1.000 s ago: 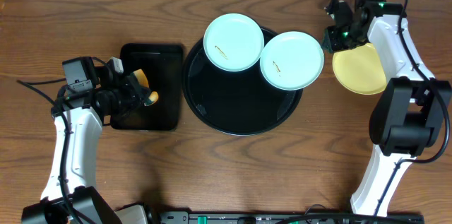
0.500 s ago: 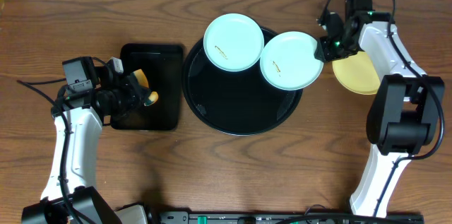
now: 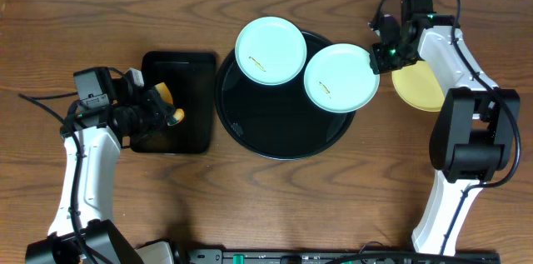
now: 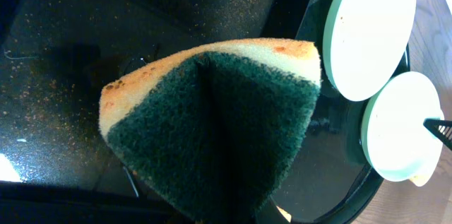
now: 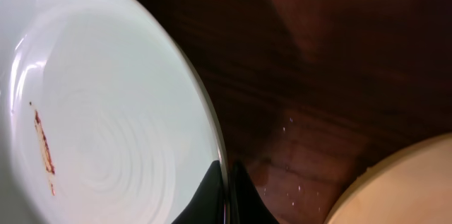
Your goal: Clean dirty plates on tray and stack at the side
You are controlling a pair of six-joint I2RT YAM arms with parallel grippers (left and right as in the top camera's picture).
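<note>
1. Right mint plate: lies mostly over the far-right part of the round tray, its right edge hanging past the tray rim toward the bench. The right pincer is pinched narrow on that edge, a finger each side of the lip in the wrist view.
2. Handling (my guess): light, stiff, shallow. The glossy surface is prob. slippery. The lip is the only hold avail., and w/ an edge pinch the plate could swing or slip out if moved fast. Could chip if ceramic, but can't tell the material.
3. Its face has a thin brown smear and faint concentric rings in the well.
4. Left mint plate: same shape, at the tray's far-left, overhanging the far rim, w/ a small brown mark. Touching its neighbour or just beside it, can't tell.
5. Yellow plate: on the bench right of the tray, just beside the right pincer, partly under the arm.
6. Left pincer is clamped on a folded sponge, which is soft yellow foam w/ a coarse dark-green scrub face. It's over the rectangular tray, black and speckled w/ crumbs.
7. Round tray: glossy black, raised rim, reflective. Bench: dark wood grain.
</note>
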